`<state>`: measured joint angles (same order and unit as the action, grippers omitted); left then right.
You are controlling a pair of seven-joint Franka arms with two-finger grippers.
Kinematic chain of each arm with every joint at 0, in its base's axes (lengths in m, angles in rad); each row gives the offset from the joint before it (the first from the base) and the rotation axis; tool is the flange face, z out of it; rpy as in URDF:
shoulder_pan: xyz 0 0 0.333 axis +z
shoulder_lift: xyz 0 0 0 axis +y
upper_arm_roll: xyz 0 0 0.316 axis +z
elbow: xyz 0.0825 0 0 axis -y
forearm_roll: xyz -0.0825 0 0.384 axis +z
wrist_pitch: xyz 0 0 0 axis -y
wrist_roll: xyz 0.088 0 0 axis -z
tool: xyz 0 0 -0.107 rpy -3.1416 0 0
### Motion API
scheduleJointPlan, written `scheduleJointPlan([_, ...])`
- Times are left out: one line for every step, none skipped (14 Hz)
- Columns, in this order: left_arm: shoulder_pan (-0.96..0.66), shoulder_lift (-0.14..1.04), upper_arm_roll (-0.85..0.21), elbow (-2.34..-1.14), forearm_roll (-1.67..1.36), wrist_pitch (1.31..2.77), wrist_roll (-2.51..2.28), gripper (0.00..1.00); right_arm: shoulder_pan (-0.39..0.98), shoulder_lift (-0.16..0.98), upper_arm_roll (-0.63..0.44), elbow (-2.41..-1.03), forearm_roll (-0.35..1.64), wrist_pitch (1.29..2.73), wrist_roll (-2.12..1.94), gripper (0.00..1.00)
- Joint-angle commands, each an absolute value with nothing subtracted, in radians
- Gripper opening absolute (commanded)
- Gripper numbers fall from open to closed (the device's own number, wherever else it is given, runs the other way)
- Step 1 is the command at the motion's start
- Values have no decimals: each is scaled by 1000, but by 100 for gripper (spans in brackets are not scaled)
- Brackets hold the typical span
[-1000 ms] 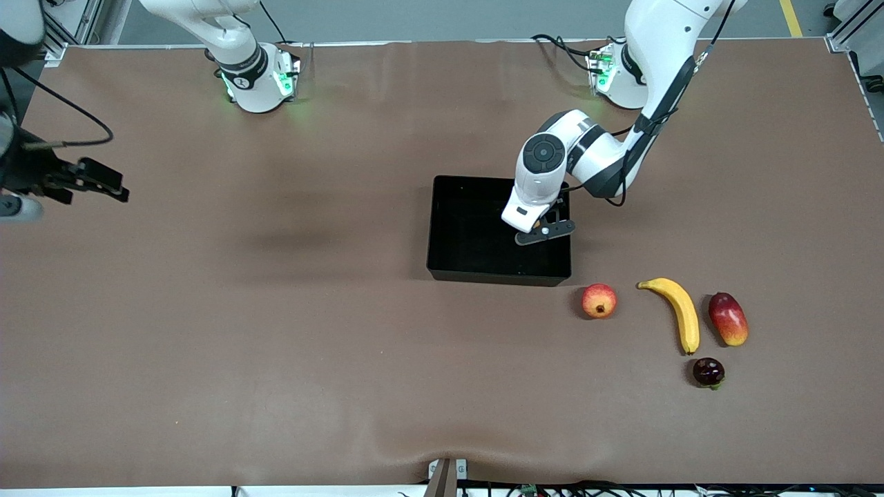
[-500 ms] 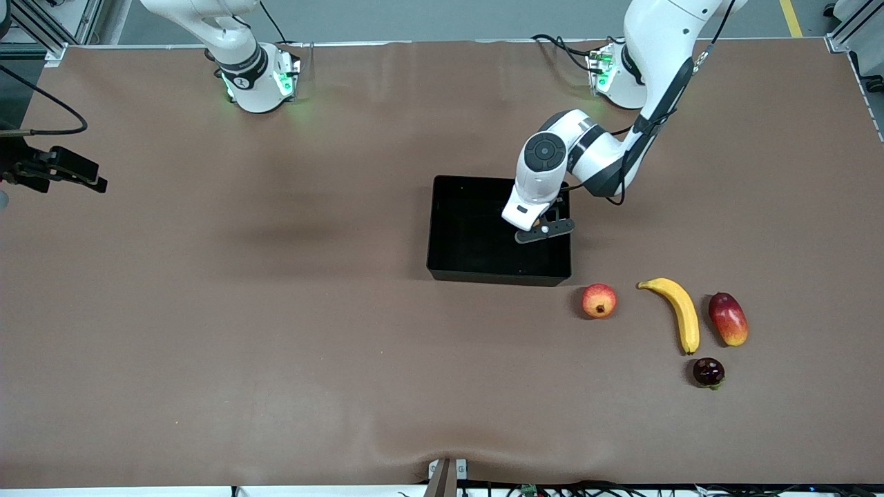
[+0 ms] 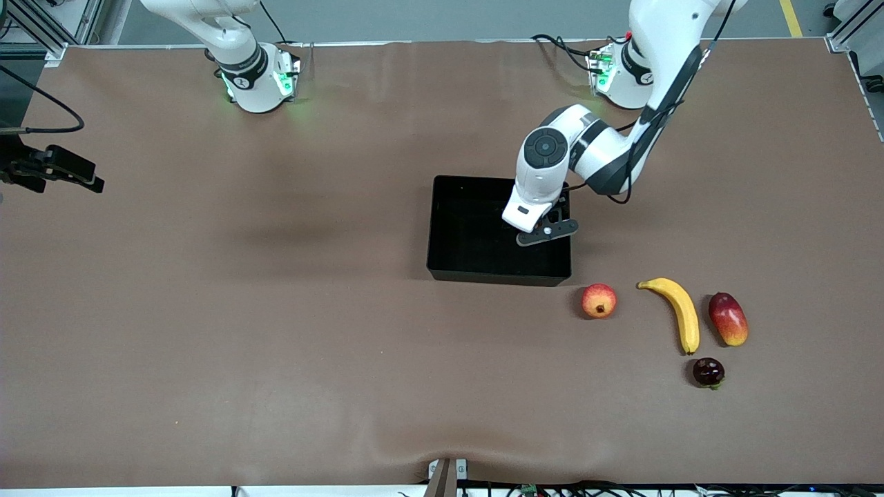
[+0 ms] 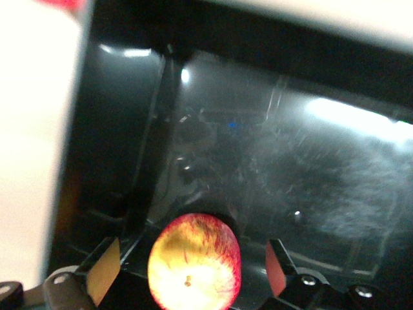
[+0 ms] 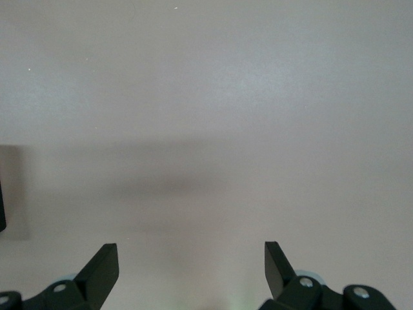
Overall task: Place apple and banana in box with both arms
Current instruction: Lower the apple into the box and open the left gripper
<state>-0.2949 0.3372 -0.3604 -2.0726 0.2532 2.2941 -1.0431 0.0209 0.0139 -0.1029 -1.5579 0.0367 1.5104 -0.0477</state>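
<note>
My left gripper (image 3: 545, 231) hangs low over the black box (image 3: 469, 228), at the corner toward the left arm's end of the table. In the left wrist view the red-and-yellow apple (image 4: 193, 265) lies on the box floor (image 4: 271, 155) between the open fingers, with a gap on each side. In the front view the hand hides the apple. The yellow banana (image 3: 680, 310) lies on the table, nearer the camera than the box. My right gripper (image 3: 83, 176) waits open over the table edge at the right arm's end, and its wrist view shows the right gripper (image 5: 190, 258) holding nothing.
An orange-red round fruit (image 3: 599, 300) lies just off the box's near corner. A red-yellow mango (image 3: 728, 319) lies beside the banana. A dark round fruit (image 3: 708, 372) sits nearer the camera than both. Cables run by the left arm's base (image 3: 615, 76).
The right gripper has drawn back toward the table edge at the right arm's end. The left arm's elbow has shifted slightly while its hand stays over the box.
</note>
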Motion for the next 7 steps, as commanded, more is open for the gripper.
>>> scheduleJointPlan([-266,296,-365,-1966,269,2148,-1010,100,3,23,-92,-1534,25,1500,-40,100])
scheduleJointPlan([-240,302,-365,-1919,265,2105,-973,100,-8,25,-92,-1534,28,1500,-40,100])
scheduleJointPlan([-217,304,-365,-1890,265,2079,-947,100,-23,23,-92,-1534,38,1500,-38,100])
scheduleJointPlan([-192,304,-365,-1870,265,2071,-930,100,-34,23,-91,-1534,41,1502,-38,100])
scheduleJointPlan([-164,302,-365,-1859,265,2069,-908,100,-37,23,-91,-1534,41,1502,-38,100])
scheduleJointPlan([-137,302,-365,-1850,265,2066,-872,100,-37,21,-91,-1534,40,1502,-40,100])
scheduleJointPlan([-99,304,-365,-1848,265,2066,-827,100,-35,21,-91,-1534,38,1500,-40,100])
